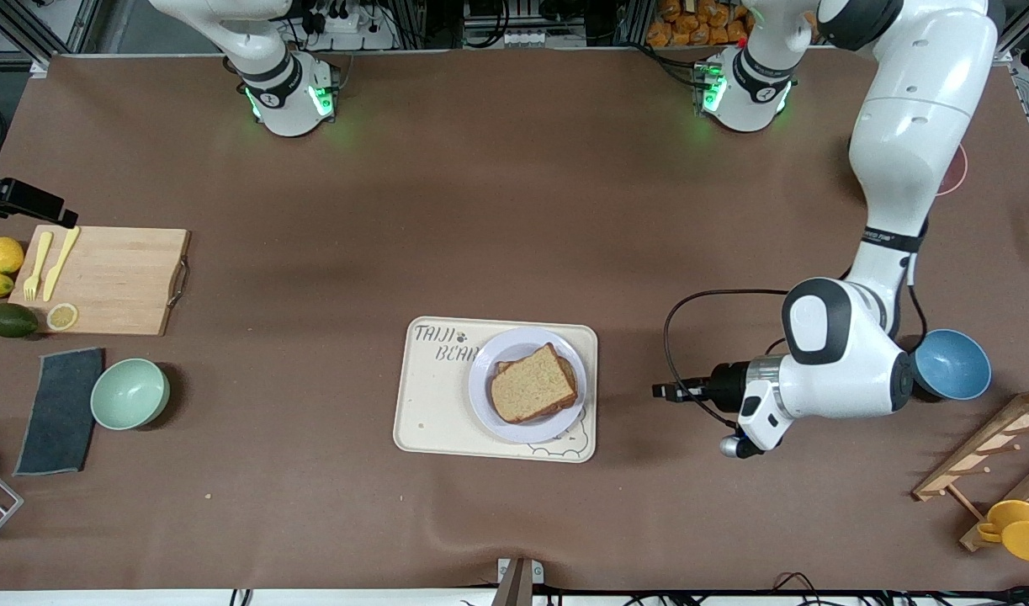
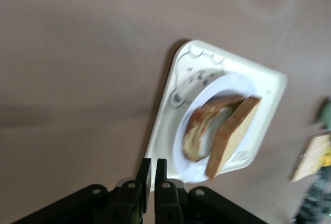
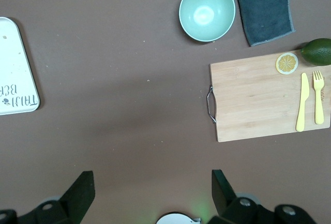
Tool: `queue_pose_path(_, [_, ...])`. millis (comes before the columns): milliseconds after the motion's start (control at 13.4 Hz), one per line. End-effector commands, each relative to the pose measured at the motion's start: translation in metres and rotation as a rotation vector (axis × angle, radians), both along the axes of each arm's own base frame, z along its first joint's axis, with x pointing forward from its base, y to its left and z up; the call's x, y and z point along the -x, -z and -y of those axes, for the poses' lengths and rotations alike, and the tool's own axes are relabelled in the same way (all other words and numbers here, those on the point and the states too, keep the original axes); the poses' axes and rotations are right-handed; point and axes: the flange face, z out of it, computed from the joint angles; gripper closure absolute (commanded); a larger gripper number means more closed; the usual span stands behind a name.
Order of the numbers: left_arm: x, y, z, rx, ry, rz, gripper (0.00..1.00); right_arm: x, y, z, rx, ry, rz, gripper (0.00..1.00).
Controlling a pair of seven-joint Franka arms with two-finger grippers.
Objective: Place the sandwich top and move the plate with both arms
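Note:
The sandwich top [image 1: 533,384], a plain brown bread slice, lies on another slice on the pale plate [image 1: 497,408]. The plate sits on the cream bear-printed tray [image 1: 434,404]. In the left wrist view the top slice [image 2: 232,133] leans over a lower slice with egg [image 2: 204,131] on the plate [image 2: 192,166] and tray [image 2: 191,74]. My left gripper [image 1: 659,391] [image 2: 154,164] is shut and empty, low over the table beside the tray toward the left arm's end. My right gripper [image 3: 151,177] is open and empty, high over the bare table near its base, and is at the left edge of the front view.
A wooden cutting board [image 1: 110,278] [image 3: 258,97] carries a yellow fork, a knife and a lemon slice. Lemons and an avocado lie beside it. A green bowl [image 1: 129,393] [image 3: 207,11] and a grey cloth [image 1: 60,411] lie nearer the camera. A blue bowl [image 1: 952,364], a wooden rack [image 1: 994,454] and a yellow cup [image 1: 1019,530] stand at the left arm's end.

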Motion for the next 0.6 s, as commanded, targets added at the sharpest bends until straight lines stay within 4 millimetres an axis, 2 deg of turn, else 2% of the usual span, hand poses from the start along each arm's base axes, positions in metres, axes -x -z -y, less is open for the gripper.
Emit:
queue_pose_path(0, [0.011,-0.056,-0.012,-0.116,0.071,0.015,0.9,0.001,-0.003,0.001,-0.008,0.015,-0.003,0.0])
queue_pose_path(374, [0.044,-0.128,-0.033,-0.394,0.254,0.005,0.9,0.001,-0.001,0.002,-0.005,0.016,-0.006,0.0])
queue_pose_path(524, [0.053,-0.159,-0.047,-0.458,0.266,0.012,0.85,0.001,-0.001,0.002,-0.005,0.016,-0.006,0.0])
